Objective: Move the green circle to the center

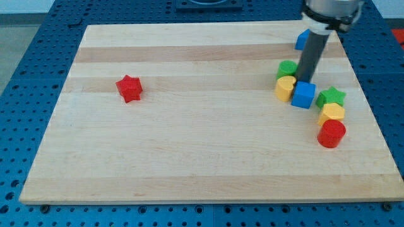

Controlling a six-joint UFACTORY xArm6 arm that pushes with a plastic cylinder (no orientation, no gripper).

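Note:
The green circle point(286, 68) lies at the view's right, in a cluster of blocks. A yellow block point(285, 88) touches its lower side, and a blue cube point(303, 94) sits just right of the yellow one. My tip point(306, 81) is down at the green circle's right edge, just behind the blue cube, and seems to touch both. The dark rod slants up to the view's top right.
A green star point(331, 96), a second yellow block point(332, 113) and a red cylinder point(331, 133) form a column right of the cluster. A blue block point(302, 40) near the top edge is partly hidden by the rod. A red star point(129, 87) lies far left on the wooden board point(189, 157).

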